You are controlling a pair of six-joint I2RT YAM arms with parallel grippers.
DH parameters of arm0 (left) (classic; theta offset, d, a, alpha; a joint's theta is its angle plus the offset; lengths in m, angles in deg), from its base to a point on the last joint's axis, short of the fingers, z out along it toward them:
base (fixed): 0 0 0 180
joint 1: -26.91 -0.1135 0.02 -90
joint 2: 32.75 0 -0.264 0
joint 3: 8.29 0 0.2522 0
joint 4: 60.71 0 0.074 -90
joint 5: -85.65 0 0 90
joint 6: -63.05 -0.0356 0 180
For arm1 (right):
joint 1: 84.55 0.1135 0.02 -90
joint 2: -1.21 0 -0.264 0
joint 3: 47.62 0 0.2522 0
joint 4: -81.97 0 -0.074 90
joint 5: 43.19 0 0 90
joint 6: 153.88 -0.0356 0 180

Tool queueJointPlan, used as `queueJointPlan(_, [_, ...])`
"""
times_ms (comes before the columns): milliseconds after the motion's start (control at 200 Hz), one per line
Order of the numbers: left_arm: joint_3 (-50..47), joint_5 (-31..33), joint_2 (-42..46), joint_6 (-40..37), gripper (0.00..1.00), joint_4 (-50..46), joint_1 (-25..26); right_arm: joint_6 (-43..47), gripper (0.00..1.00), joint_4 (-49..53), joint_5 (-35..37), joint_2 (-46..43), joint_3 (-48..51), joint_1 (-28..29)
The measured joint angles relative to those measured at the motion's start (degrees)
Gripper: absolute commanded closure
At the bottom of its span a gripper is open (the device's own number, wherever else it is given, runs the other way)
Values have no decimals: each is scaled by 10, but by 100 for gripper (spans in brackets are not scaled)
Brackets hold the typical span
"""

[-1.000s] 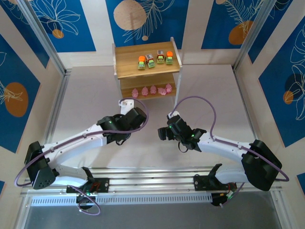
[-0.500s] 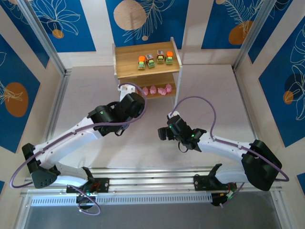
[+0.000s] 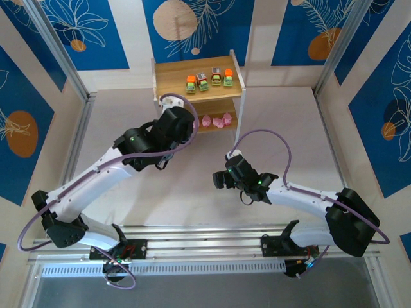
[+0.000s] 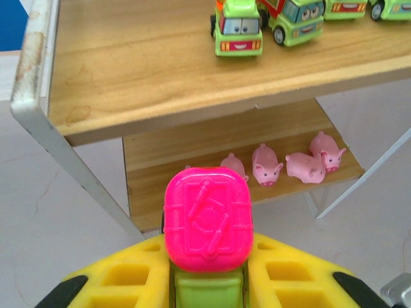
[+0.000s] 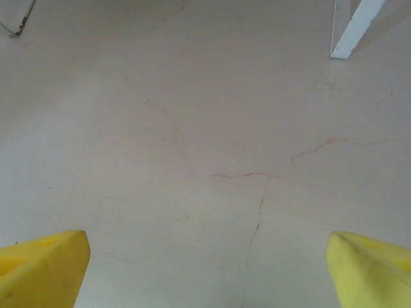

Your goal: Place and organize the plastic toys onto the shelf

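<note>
One toy (image 4: pixel 206 221), embossed pink top

Five toy trucks (image 3: pixel 203 81), at least four pink pigs (image 4: pixel 266 165); one shelf (image 4: pixel 128 58)

Rightmost truck (image 4: pixel 392 8) cropped at edge

L arm (image 3: pixel 96 176) is stretched fwd; L gripper (image 4: pixel 207 282) is seen w/ jaws clamped on 1 pink-topped toy (image 4: pixel 207 221). R arm (image 3: pixel 302 196) is held low, bent inward; R gripper (image 5: pixel 207 256) is aimed downward, jaws spread wide.
</note>
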Motion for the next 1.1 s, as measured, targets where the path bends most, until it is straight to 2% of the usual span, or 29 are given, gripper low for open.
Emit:
queueJointPlan(555, [94,-38,-48,-46,79,-21,-60,0,5,0,-2,0,0,0])
queueJointPlan(1101, [198,-80,-135,-82,79,-35,-128,0,5,0,-2,0,0,-5])
